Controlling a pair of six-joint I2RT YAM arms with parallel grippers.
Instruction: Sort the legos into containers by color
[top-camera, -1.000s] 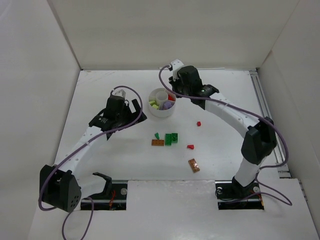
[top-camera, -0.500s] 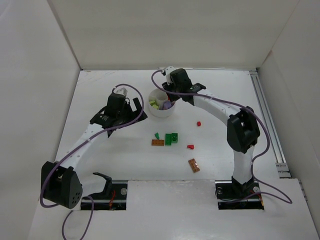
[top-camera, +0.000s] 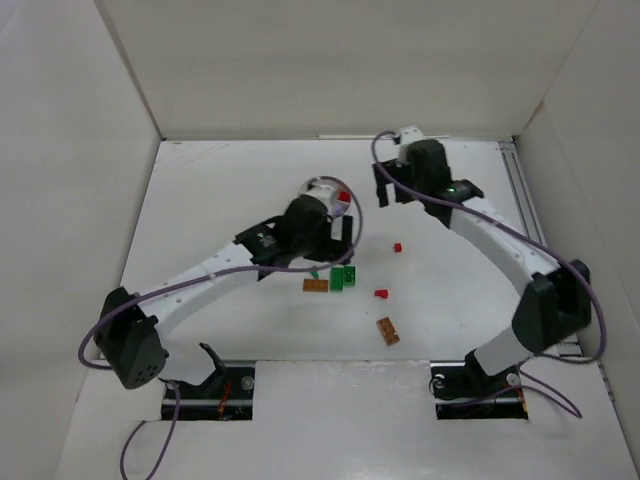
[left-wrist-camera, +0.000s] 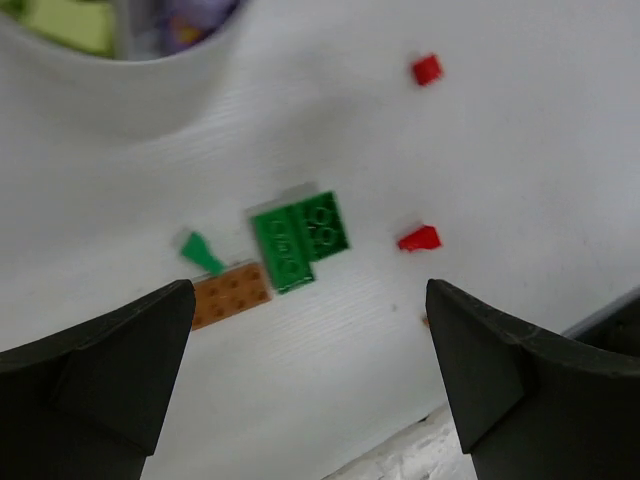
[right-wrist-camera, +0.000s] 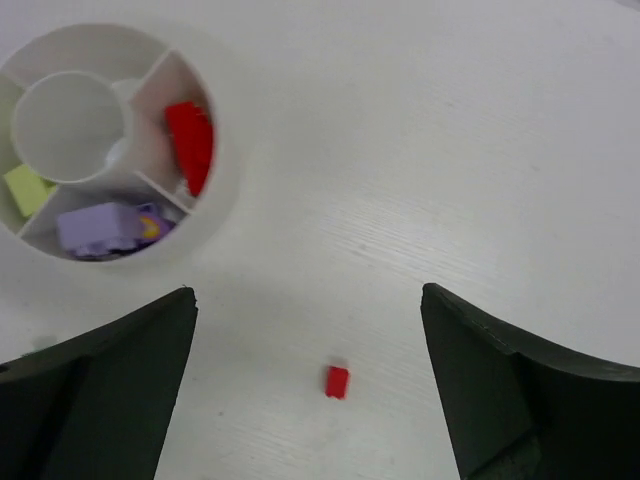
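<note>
Top view: left arm (top-camera: 220, 268) stretches across the white dish (top-camera: 318, 186), covering most of it, w/ right arm (top-camera: 490, 235) off to the dish's right; loose on the tabletop (top-camera: 200, 200) nearer the bases are a green pair (top-camera: 344, 277) & an orange-brown brick (top-camera: 316, 285) just beside it. Left wrist: left fingers (left-wrist-camera: 100, 380) spread wide, nothing btwn them, over the green pair, a small green piece (left-wrist-camera: 200, 252) & two red bits (left-wrist-camera: 419, 238). Right wrist: right fingers (right-wrist-camera: 90, 390) wide apart & empty; dish holds a red brick (right-wrist-camera: 190, 145) in one wedge, purple brick (right-wrist-camera: 100, 228) in the next, yellow-green brick (right-wrist-camera: 27, 188) in a third; one of the red bits lies on the tabletop nr the dish.
</note>
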